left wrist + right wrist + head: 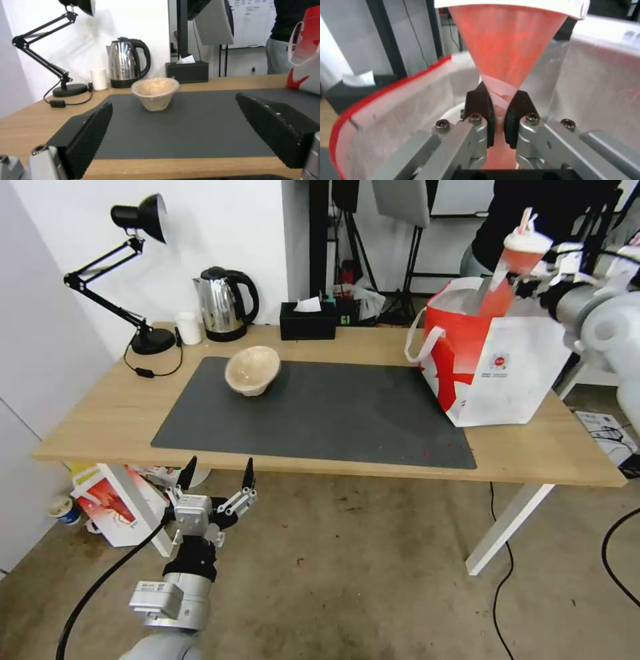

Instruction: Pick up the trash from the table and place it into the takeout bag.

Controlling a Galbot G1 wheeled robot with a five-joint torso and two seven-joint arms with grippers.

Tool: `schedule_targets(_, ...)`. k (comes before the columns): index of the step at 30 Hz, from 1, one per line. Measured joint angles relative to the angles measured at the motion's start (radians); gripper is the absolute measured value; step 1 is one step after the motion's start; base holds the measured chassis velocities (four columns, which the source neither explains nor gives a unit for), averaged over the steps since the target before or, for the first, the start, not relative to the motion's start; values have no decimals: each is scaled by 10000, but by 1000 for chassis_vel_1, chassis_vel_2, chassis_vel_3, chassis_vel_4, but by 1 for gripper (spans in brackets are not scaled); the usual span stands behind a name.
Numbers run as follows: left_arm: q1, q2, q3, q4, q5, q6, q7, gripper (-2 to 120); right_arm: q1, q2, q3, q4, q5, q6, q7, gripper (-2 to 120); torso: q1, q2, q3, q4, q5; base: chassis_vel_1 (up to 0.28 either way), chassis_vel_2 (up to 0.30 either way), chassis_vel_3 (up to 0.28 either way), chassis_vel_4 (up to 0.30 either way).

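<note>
My right gripper (527, 279) is shut on the red cup with white lid (508, 280), holding it tilted over the open top of the takeout bag (497, 367). That bag stands at the right end of the table (100, 420). From the right wrist, the black fingers (480, 107) pinch the squeezed cup (506, 42) above the bag's white lining (596, 95). The tan pulp bowl (252, 370) sits on the far left part of the dark mat (333, 413). My left gripper (217, 477) is held open in front of the table's front edge, above table height, facing the bowl (155, 92) from a distance.
Along the back edge stand a desk lamp (143, 280), a small white cup (189, 328), a steel kettle (223, 303) and a black tissue box (307, 320). A smaller white bag (113, 503) lies on the floor under the table's left end. A person stands behind the takeout bag.
</note>
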Motion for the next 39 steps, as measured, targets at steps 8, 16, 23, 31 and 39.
schedule_targets(8,-23,-2,22,-13,0,-2,-4,93,-563,-224,85,432,-319,68,-185,4,-1,0,0,0,-3,0,0,0,0)
schedule_targets(16,-25,4,48,-22,-7,-1,-1,93,-947,-535,218,1181,-536,1,46,27,0,0,0,1,-3,0,0,0,0)
schedule_targets(23,-41,5,121,-33,-12,6,6,93,-958,-860,242,1464,-469,-103,129,50,-1,0,-1,1,-3,0,0,0,0)
schedule_targets(31,-56,6,141,-49,-40,22,7,93,-916,-1017,248,1557,-300,-145,200,77,-1,0,-1,1,-1,0,0,0,0)
schedule_targets(39,-57,7,151,-49,-40,23,7,93,-890,-1103,261,1657,-249,-161,276,100,0,-1,-1,1,-1,0,0,0,0)
